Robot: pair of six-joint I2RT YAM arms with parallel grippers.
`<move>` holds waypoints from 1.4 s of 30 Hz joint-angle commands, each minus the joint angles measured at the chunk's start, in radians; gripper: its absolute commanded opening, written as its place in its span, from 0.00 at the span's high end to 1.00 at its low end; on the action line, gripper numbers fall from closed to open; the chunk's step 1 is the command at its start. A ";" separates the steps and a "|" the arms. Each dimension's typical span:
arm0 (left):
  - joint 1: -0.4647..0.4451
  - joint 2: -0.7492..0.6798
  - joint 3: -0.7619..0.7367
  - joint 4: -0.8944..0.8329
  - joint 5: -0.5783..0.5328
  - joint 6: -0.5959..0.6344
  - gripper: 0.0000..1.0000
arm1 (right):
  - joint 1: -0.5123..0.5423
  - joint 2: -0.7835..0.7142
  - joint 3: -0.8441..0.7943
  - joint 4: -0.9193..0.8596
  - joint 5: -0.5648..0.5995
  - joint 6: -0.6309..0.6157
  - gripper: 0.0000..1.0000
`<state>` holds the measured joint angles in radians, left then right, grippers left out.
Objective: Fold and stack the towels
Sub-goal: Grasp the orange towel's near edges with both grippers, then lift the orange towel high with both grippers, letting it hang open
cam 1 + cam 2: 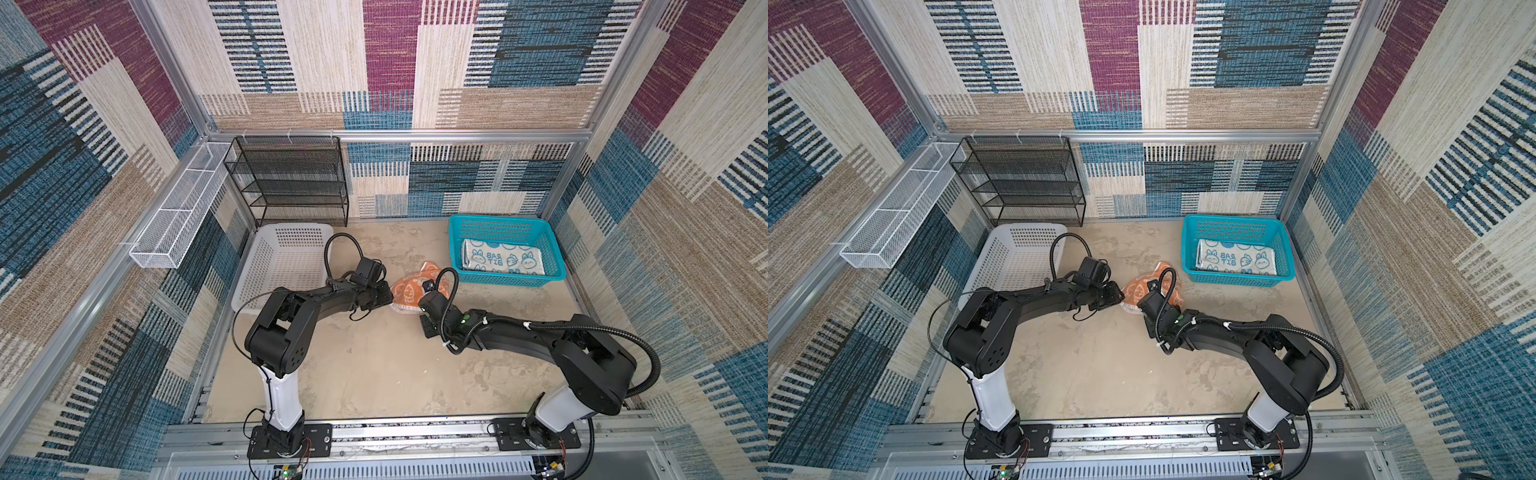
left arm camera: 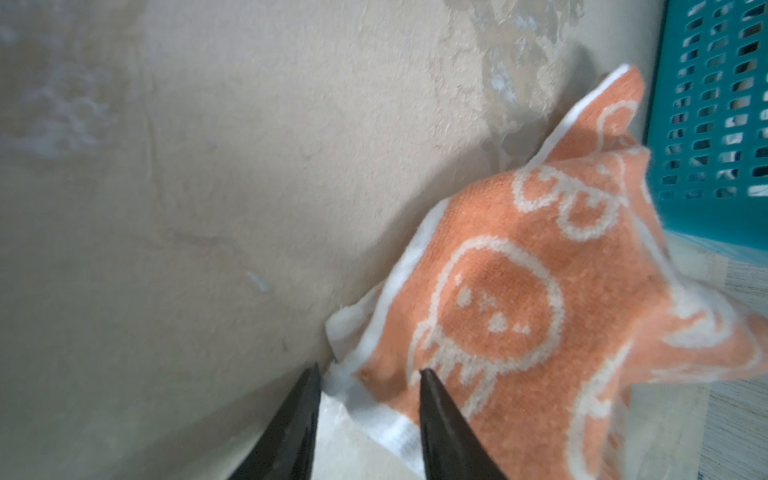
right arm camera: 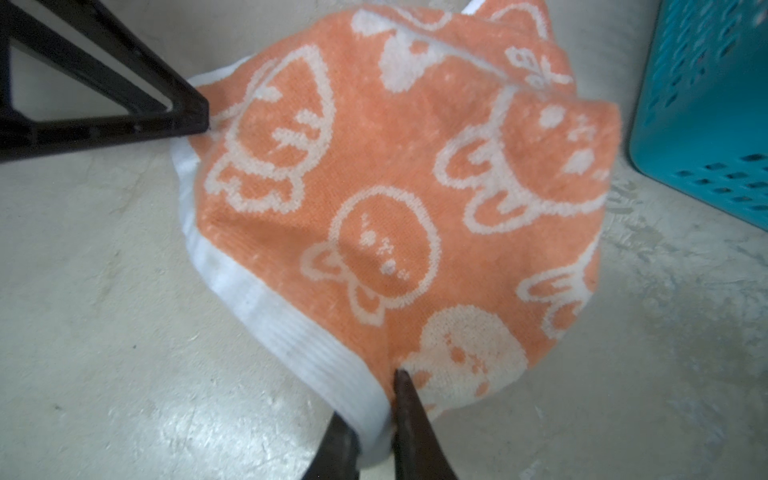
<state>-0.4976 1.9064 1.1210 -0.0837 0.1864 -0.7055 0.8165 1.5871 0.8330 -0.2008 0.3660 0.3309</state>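
The orange towel [image 1: 409, 291] [image 1: 1138, 286] with white cartoon faces lies crumpled on the table's middle, between both grippers. My left gripper [image 1: 388, 297] [image 2: 370, 374] stands at its left corner. The jaws are still apart, astride the white hem, one finger over the orange cloth [image 2: 519, 291]. My right gripper [image 1: 415, 311] [image 3: 372, 399] is shut on the white hem at the towel's [image 3: 395, 187] near edge. A finger [image 3: 183, 112] of the left gripper shows in the right wrist view. A folded teal-white rabbit towel [image 1: 503, 257] [image 1: 1235, 257] lies in the teal basket [image 1: 498, 218] [image 1: 1233, 218].
A white plastic basket [image 1: 291, 226] stands at the left with nothing in it, just behind the left arm. A black mesh shelf [image 1: 291, 178] and a white wire tray [image 1: 178, 212] sit at the back left. The teal basket's wall [image 2: 715, 124] [image 3: 706, 104] is close to the towel.
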 commanded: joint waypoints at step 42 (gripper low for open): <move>0.057 -0.255 -0.026 -0.185 -0.085 0.091 1.00 | -0.011 0.044 -0.055 0.064 -0.104 -0.021 0.47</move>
<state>-0.4416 1.6569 1.0958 -0.2630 0.1074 -0.6281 0.8047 1.6394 0.7910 -0.1566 0.2405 0.2878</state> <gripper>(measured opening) 0.066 0.533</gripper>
